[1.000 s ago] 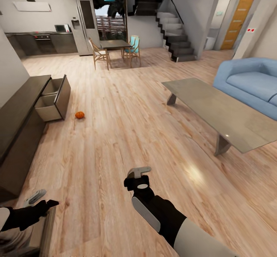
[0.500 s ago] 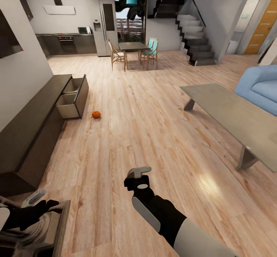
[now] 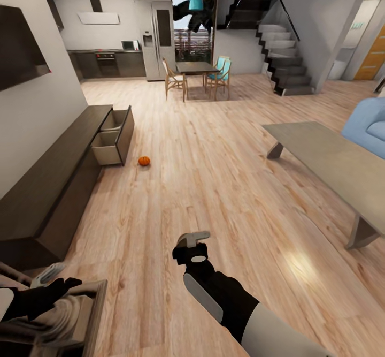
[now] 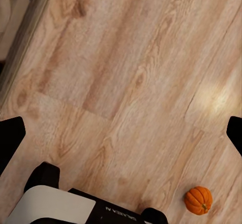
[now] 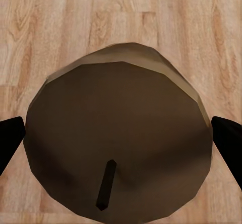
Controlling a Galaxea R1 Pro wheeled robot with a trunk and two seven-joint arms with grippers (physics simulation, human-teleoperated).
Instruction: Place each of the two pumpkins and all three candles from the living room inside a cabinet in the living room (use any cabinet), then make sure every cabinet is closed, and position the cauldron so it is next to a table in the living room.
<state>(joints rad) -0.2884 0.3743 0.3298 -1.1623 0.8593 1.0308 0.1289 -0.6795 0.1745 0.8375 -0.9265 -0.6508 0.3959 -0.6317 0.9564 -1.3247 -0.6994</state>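
**Approach the floor pumpkin, drawers already open**

You've got one small bright-orange ribbed pumpkin (image 3: 144, 160) on the wood floor, left of centre in the head view, just beside the long dark-brown cabinet (image 3: 51, 191) with two drawers pulled out. The glossy grey coffee table (image 3: 331, 159) sits at the right. Left wrist view shows an orange pumpkin (image 4: 198, 200) at its lower right corner; can't tell if it's the same one.

Left gripper (image 4: 121, 133): fingertips spread wide, nothing between them. Right gripper (image 5: 121, 133): jaws apart, gripping a brown rounded object (image 5: 118, 143) between them. Can't tell what that is.

Suggest: drive straight, stop short of the drawer fronts, keep the pumpkin centred.
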